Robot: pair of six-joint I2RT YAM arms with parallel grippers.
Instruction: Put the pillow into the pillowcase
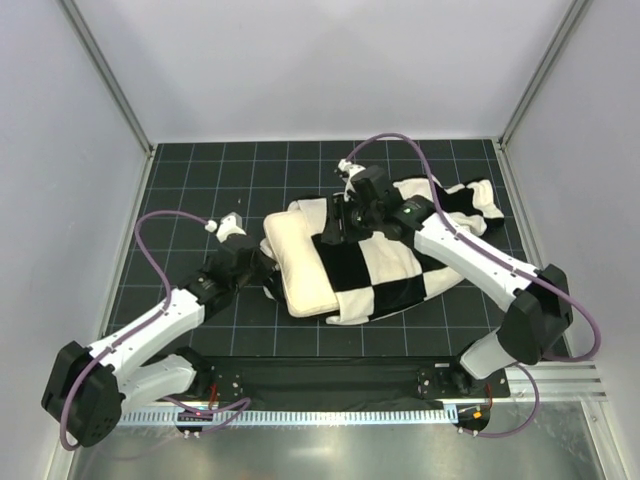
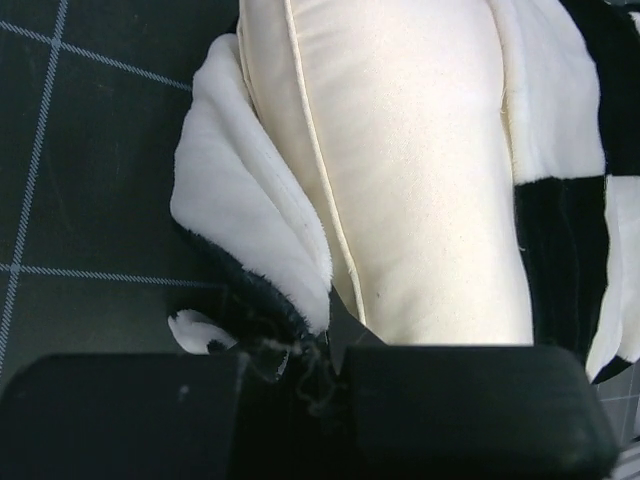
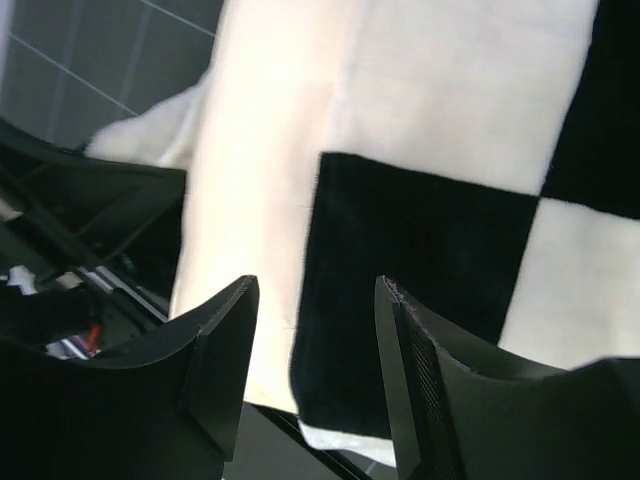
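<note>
We saw the pillowcase [image 1: 392,262] lying on the black gridded mat [image 1: 180,180], a little right of centre, with the pillow [image 1: 293,262] partly inside it. The pillow's cream left end stuck out of the opening. The left gripper [image 2: 320,368] sat low at that exposed end. Its fingers were nearly together and pinched the folded-back hem of the pillowcase, and loose plush threads showed in the narrow gap. The right gripper [image 3: 315,290] hung over the far edge of the opening, where a black square met the cream cushion. Its fingers stood apart with nothing held between them.
</note>
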